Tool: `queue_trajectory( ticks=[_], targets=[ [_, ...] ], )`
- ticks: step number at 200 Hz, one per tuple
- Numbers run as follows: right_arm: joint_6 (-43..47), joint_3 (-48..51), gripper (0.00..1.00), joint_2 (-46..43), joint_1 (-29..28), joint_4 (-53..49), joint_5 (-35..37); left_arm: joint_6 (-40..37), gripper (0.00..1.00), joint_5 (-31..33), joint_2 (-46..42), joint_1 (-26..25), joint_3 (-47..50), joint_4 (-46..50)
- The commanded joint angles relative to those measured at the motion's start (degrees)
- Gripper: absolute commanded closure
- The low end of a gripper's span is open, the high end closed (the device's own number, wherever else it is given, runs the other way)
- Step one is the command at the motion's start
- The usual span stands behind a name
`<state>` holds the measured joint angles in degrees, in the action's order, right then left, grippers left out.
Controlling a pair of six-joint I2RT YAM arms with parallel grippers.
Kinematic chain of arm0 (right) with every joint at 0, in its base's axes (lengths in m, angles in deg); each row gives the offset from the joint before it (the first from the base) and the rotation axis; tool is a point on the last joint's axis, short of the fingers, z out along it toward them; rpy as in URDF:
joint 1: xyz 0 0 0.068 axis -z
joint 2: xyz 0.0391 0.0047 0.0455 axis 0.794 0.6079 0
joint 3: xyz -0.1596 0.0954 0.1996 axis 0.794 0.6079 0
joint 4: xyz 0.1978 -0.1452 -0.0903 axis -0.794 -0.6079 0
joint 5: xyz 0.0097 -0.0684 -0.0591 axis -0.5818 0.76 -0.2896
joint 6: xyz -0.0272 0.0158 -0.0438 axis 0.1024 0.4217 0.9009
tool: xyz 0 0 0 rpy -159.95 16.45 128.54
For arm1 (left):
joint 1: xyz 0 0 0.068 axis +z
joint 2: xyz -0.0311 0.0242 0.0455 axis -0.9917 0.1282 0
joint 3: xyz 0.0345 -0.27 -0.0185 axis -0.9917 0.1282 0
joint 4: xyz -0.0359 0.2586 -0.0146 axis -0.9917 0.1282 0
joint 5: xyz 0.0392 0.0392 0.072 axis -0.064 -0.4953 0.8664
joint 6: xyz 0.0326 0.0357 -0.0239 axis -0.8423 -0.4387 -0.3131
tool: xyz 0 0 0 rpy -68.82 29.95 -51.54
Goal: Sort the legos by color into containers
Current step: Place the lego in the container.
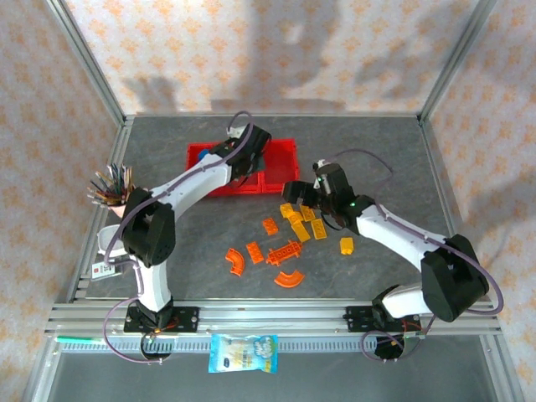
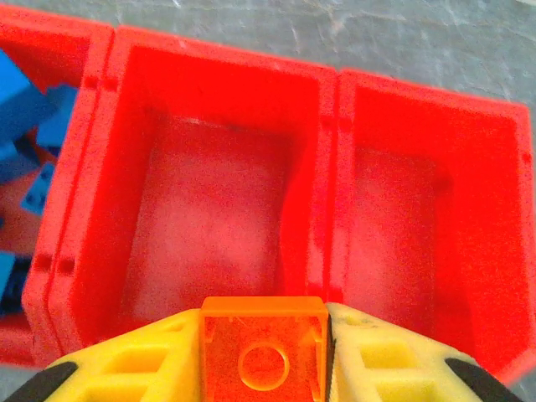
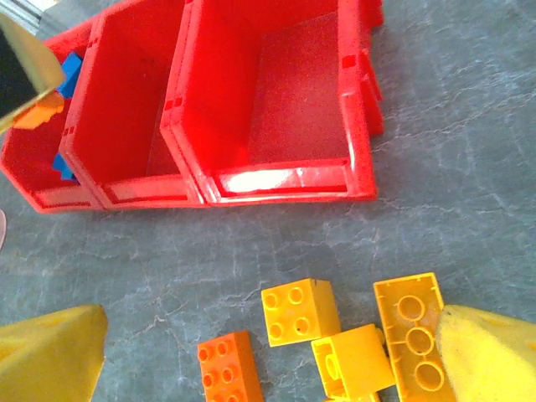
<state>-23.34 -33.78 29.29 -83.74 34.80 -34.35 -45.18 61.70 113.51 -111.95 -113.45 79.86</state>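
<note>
Left end effector [image 2: 265, 368] clamped on orange brick [image 2: 263, 335], square, hollow underside showing; right end effector [image 3: 270, 356] apart.

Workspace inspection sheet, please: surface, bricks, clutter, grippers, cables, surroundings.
Surface: grey table.
Job's things: red tray, blue bricks in its left compartment, other two empty; orange and yellow bricks loose on table.
Clutter: cup of pens; packet by the arm bases.
Grippers: left gripper shut on an orange brick at the middle compartment; right gripper open above the yellow bricks.
Cables: a cable loops off each wrist.
Surroundings: patterned walls, metal frame.
</note>
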Motion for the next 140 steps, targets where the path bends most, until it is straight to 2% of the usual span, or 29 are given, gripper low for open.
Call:
queue_trajectory(
  ticks=[1,50,71,107,140],
  targets=[
    [0.86,-2.06,0.0,1.02,1.27,0.37,0.03,-2.36,0.65,3.31,5.95,2.38,-4.86,3.61],
    [1.01,-3.32,0.0,1.71,1.6,0.0,-0.24,-5.08,0.64,2.31,15.18,4.79,-14.45,3.51],
    [1.08,-3.62,0.0,1.53,1.65,-0.46,-0.16,-4.68,0.55,2.37,17.81,5.41,-18.3,6.58],
    [1.2,-3.86,0.0,0.9,1.65,-0.84,-0.07,-4.3,0.5,2.81,15.78,5.44,-16.92,6.5],
    [1.15,-4.48,0.0,0.44,1.65,-1.63,-0.33,-4.03,0.49,0.76,11.08,5.2,-13.02,7.17]
  ],
)
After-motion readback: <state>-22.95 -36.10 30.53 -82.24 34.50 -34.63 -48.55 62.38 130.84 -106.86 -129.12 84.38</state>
